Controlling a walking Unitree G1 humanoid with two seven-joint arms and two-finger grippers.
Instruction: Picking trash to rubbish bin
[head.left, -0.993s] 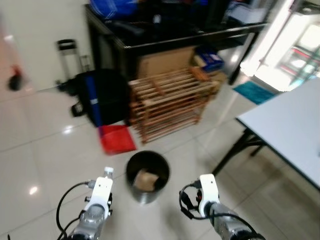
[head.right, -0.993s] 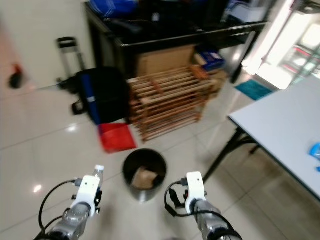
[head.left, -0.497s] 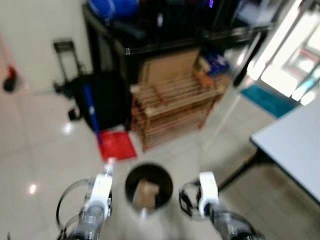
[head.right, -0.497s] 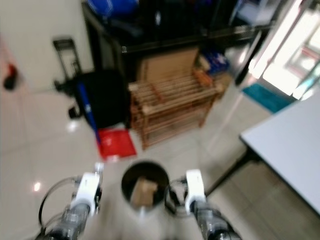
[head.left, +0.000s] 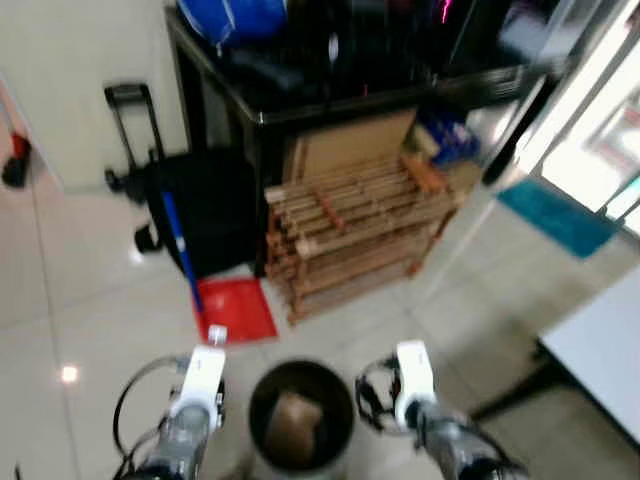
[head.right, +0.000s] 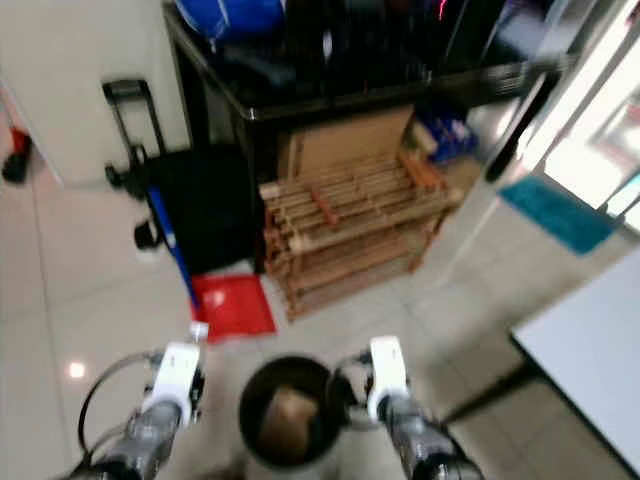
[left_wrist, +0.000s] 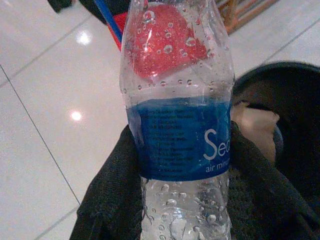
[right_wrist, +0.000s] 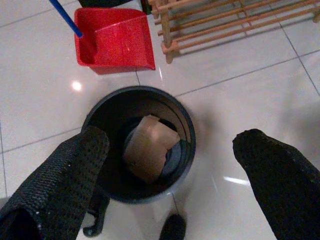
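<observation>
Left gripper (left_wrist: 182, 200): jaws closed on a clear plastic water bottle (left_wrist: 179, 120), one black finger (left_wrist: 112, 190) pressed to each side of the blue label. Bottle upright in the grip; droplets inside; label text only partly readable. The red seen through its upper part is the dustpan behind it. In the head views the bottle's cap end (head.left: 216, 335) pokes up just past the left wrist, to the left of the bin.

Right gripper (right_wrist: 167, 175): jaws spread wide, holding nothing. Its fingers (right_wrist: 60, 175) straddle the view straight down onto the bin, one lying over the bin's rim, the other over bare floor tile.

Rubbish bin (right_wrist: 185, 127): round, black, standing on the tiled floor (head.left: 80, 300) between the two arms and close in front of the robot. Inside it lies a piece of brown cardboard (right_wrist: 149, 145), tilted against the wall, with something dark under it that I cannot identify.

Beyond the bin: red dustpan (head.left: 235, 308) with a blue handle (head.left: 180, 245), flat on the floor. Just beside it, a wooden slatted rack (head.left: 355, 240), with a cardboard sheet (head.left: 350, 145) behind. Both stand under a dark tabletop (head.left: 330, 95) loaded with blurred items, including something blue. Black bag (head.left: 205, 205) and trolley handle (head.left: 125, 110) to the left of the rack. White tabletop (head.right: 590, 340) at right edge. Teal mat (head.left: 555, 215) near the bright doorway. Head views are blurred.
</observation>
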